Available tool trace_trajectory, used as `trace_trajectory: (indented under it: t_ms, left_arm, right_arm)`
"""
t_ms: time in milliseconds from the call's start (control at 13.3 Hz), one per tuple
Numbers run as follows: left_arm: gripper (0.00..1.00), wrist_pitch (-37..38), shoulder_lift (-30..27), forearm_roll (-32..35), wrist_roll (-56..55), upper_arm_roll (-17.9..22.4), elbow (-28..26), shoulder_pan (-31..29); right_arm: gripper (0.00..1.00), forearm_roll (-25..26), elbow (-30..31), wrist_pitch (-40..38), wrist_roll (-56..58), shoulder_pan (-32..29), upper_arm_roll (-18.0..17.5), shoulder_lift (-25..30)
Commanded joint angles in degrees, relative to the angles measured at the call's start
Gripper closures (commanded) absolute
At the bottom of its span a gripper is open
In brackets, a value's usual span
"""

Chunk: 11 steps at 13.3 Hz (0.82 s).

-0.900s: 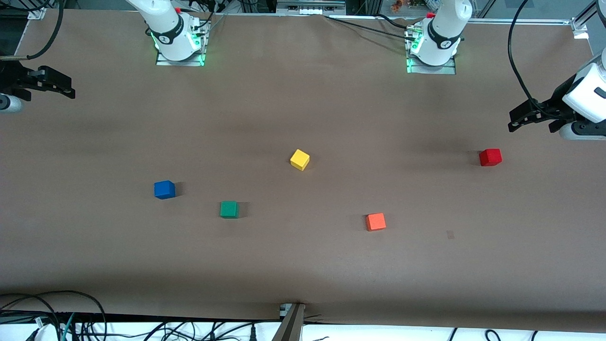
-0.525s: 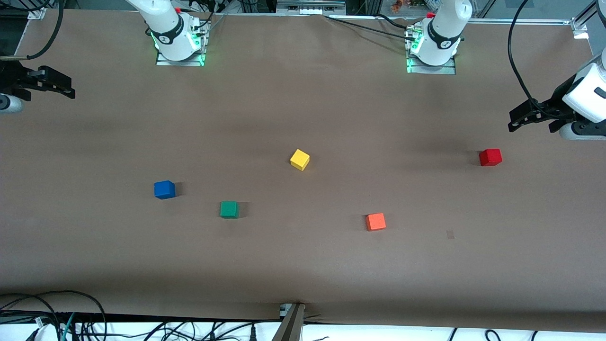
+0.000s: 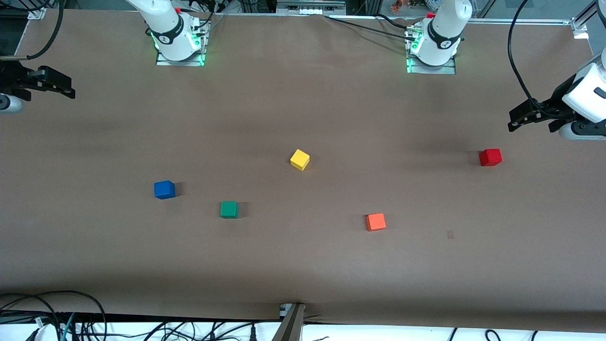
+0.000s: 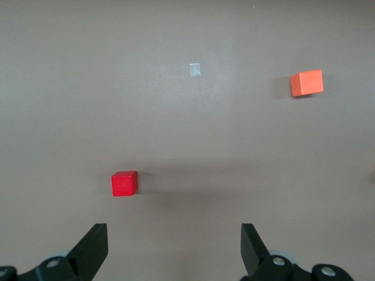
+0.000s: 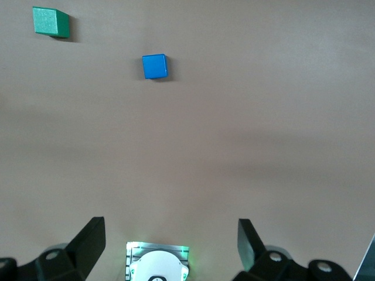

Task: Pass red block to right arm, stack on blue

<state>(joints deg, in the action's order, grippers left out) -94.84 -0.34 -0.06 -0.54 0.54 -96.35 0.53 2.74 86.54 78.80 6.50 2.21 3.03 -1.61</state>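
The red block (image 3: 490, 157) (image 4: 124, 183) rests on the table toward the left arm's end. My left gripper (image 3: 514, 121) (image 4: 173, 234) hovers up in the air near that end, open and empty, with the red block a short way off its fingertips. Toward the right arm's end of the table the blue cube (image 3: 164, 189) (image 5: 154, 66) sits beside the green one. The right gripper (image 3: 70, 91) (image 5: 170, 231) hangs open and empty at the table's edge at that end, well apart from the blue cube.
A yellow cube (image 3: 299, 159) sits mid-table. A green cube (image 3: 229, 209) (image 5: 51, 21) lies beside the blue one, nearer the front camera. An orange cube (image 3: 375, 221) (image 4: 306, 82) is nearer the camera than the red block. A small tape patch (image 3: 450, 234) marks the table.
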Motion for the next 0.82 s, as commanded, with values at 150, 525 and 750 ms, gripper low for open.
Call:
trace_trajectory:
  t_ms: [150,525,750]
  left_arm:
    - [0.00,4.39,1.48,0.41,-0.25,-0.37,1.34,0.17]
    - [0.00,6.95,4.63,0.93,0.71,-0.10,-0.06,-1.85]
    - [0.00,5.63,7.88,1.20,0.80,-0.01,-1.30,-2.46]
  right_arm:
    - [0.00,-0.98,-1.29,-0.14,0.36,-0.45,-0.04,-0.68]
    - [0.00,-0.98,-1.29,-0.23,0.27,-0.45,-0.04,-0.68]
    - [0.00,-0.98,-1.29,-0.14,0.27,-0.54,-0.04,-0.68]
